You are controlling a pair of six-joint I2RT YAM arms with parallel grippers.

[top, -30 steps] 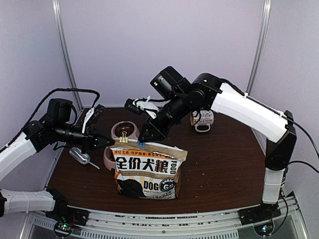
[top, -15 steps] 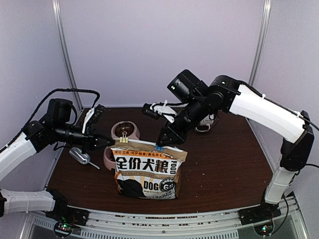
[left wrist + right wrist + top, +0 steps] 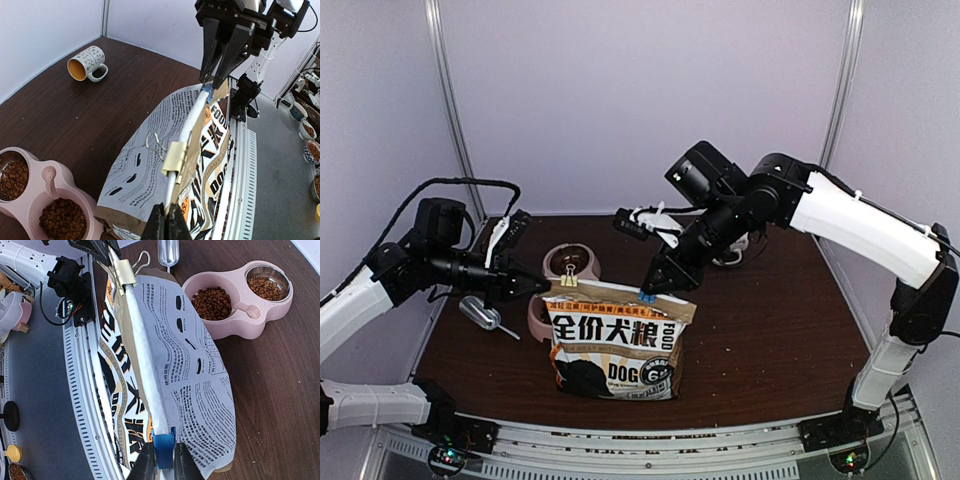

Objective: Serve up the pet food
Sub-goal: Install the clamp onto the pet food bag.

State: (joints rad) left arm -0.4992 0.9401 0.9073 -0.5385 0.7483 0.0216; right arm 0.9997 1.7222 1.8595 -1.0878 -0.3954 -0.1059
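The left arm [image 3: 380, 280] comes up from its base at the near left, elbow pushed out to the left. Its forearm runs level to the right. The left pincer [image 3: 535, 285] is closed tight, pinching the left end of the folded top of the bag [image 3: 615, 345].

The right arm [image 3: 850, 225] rises from the near right and stretches its long white link up and to the left. Its wrist bends down toward the bag's right top corner. The right pincer [image 3: 162, 460] is nearly closed, with a finger on each side of the blue clip [image 3: 163, 444] that sits on the fold, gripping it.

A gold clip [image 3: 174, 155] sits on the same fold nearer the left end. The bag stands upright near the middle of the worktop [image 3: 760, 330], its printed face toward the near edge.

The kibble [image 3: 212, 302] lies in both hollows of the pink bowl [image 3: 240, 325], which sits just behind the bag's left side. The far hollow is steel-lined.

The scoop [image 3: 480, 312] lies on the worktop left of the bowl, under the left wrist. A mug [image 3: 86, 62] lies tipped on its side at the far right, well apart from the bag.
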